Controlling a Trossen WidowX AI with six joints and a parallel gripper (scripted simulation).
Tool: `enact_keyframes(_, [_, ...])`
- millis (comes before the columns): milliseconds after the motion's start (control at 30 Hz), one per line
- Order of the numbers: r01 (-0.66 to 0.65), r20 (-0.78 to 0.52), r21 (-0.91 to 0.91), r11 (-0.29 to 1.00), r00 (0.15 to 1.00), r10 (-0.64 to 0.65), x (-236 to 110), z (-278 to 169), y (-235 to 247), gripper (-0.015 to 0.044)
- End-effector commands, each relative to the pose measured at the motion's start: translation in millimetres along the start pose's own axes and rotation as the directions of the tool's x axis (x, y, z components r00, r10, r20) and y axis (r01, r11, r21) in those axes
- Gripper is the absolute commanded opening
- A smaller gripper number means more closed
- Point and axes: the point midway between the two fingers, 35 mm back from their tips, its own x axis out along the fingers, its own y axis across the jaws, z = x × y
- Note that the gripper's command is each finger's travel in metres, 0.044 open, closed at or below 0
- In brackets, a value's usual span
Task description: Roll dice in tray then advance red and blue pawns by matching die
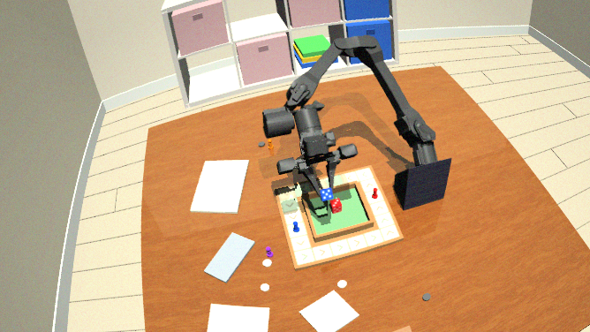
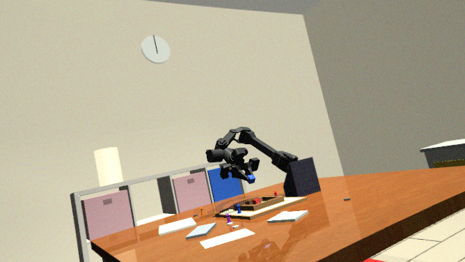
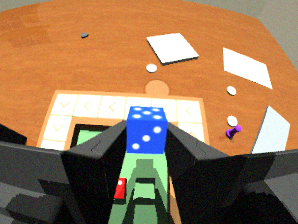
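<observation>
My gripper (image 1: 326,192) (image 2: 250,177) (image 3: 145,127) is shut on the blue die (image 1: 326,194) (image 2: 251,179) (image 3: 147,129) and holds it in the air above the green-floored tray (image 1: 341,231) (image 2: 265,203). The red die (image 1: 336,205) (image 2: 257,201) (image 3: 120,188) lies on the tray floor below it. The tray sits in the middle of the arrow board (image 1: 349,245) (image 2: 282,206) (image 3: 72,106). The red pawn (image 1: 374,192) (image 2: 275,192) stands on the board's right side. The blue pawn (image 1: 296,226) (image 2: 239,208) stands on its left side.
White and pale blue sheets (image 1: 221,185) (image 1: 230,256) lie left and in front of the board. A purple pawn (image 1: 269,252) (image 3: 232,132), an orange pawn (image 1: 270,146) and small white and grey discs (image 1: 267,262) (image 1: 426,297) lie about. The arm's dark base box (image 1: 422,183) stands right of the board, with a shelf (image 1: 283,40) behind.
</observation>
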Motion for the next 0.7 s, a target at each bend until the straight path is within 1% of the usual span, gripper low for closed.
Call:
enact_keyframes(0, [0.000, 0.000, 0.000, 1.000, 1.000, 0.000, 0.0, 0.0, 0.2, 0.0000])
enact_keyframes(133, [0.000, 0.000, 0.000, 1.000, 1.000, 0.000, 0.0, 0.0, 0.2, 0.0000])
enact_keyframes(400, [0.000, 0.000, 0.000, 1.000, 1.000, 0.000, 0.0, 0.0, 0.2, 0.0210])
enact_keyframes(433, [-0.001, 0.000, 0.000, 1.000, 1.000, 0.001, -2.1, 2.4, 0.2, 0.0236])
enact_keyframes(533, [-0.005, 0.002, -0.005, 1.000, 1.000, 0.005, -24.5, 27.9, 2.4, 0.0315])
enact_keyframes(667, [-0.006, 0.003, -0.006, 1.000, 1.000, 0.006, -26.7, 30.3, 2.9, 0.0420])
